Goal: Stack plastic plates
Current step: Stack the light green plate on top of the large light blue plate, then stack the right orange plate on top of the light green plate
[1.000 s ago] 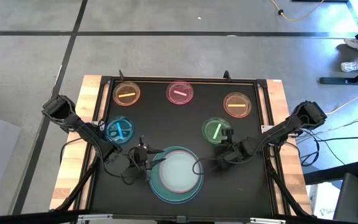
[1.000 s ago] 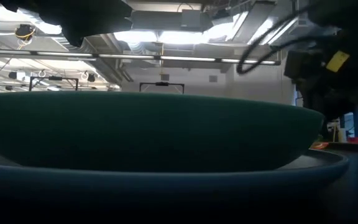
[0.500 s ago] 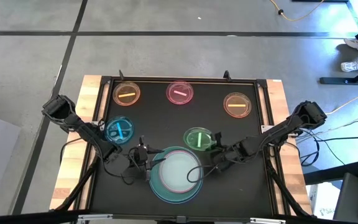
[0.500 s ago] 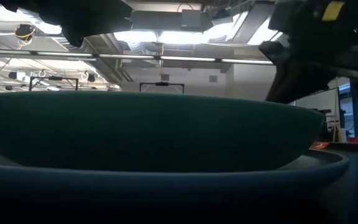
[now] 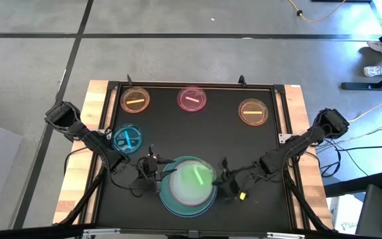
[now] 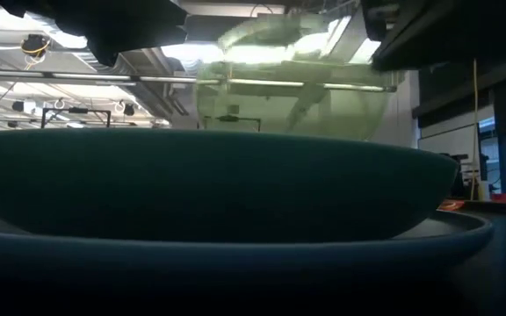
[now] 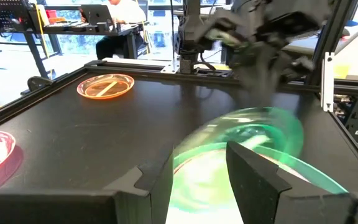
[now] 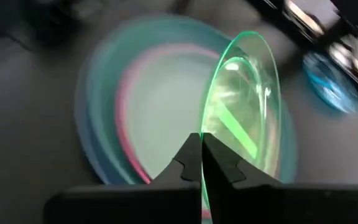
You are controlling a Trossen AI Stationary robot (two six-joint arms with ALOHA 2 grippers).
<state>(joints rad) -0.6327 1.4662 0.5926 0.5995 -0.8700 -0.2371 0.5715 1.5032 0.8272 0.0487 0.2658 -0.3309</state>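
Note:
Near the table's front edge sits a stack of plates: a large teal plate over a light-blue one, with a pink plate and a pale plate inside. My right gripper is shut on a small translucent green plate, held tipped above the stack's right half. My left gripper waits open at the stack's left rim, fingers apart above the rim. My right gripper pinches the green plate's rim between its two fingers, coming from the table's right side. The plate is lifted clear and steeply tilted, standing out past the fingers over the pale plate; in the low view the green plate hangs above the teal rim.
Several small translucent plates lie flat on the black mat: an orange one, a pink one and an amber one along the far side, and a blue one at the left beside my left arm. A raised frame borders the mat.
My right gripper has carried the green plate from the mat right of centre toward the left and near edge, out over the stack. The plate was lying level a second ago; now it is lifted clear and tipped steeply.

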